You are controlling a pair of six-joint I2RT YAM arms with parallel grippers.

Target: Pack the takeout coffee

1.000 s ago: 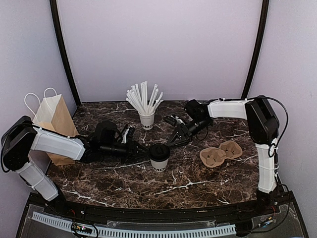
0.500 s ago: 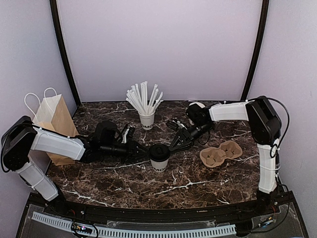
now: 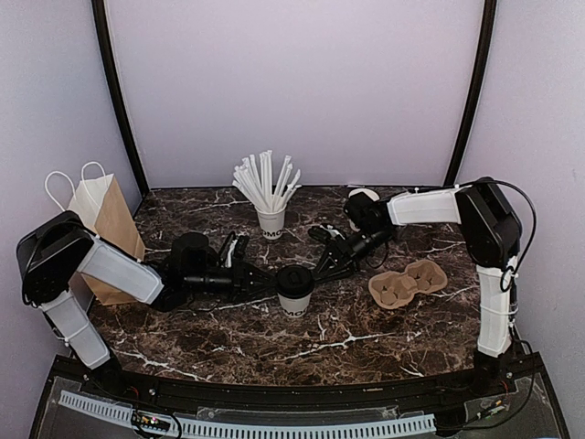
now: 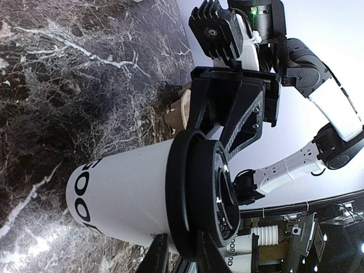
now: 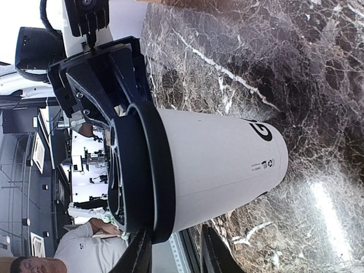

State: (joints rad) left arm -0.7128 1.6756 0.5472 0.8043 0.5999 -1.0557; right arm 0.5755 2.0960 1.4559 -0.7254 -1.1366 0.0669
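Left claw (image 3: 268,282) and right claw (image 3: 320,268) flanking takeout coffee (image 3: 294,293), upright on table (image 3: 366,340)

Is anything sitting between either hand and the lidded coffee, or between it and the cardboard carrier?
Nothing visible. The left hand and right hand flank the takeout coffee at its lid with no object between. Toward the cardboard carrier only the marble tabletop shows, though the right hand sits close to that line.
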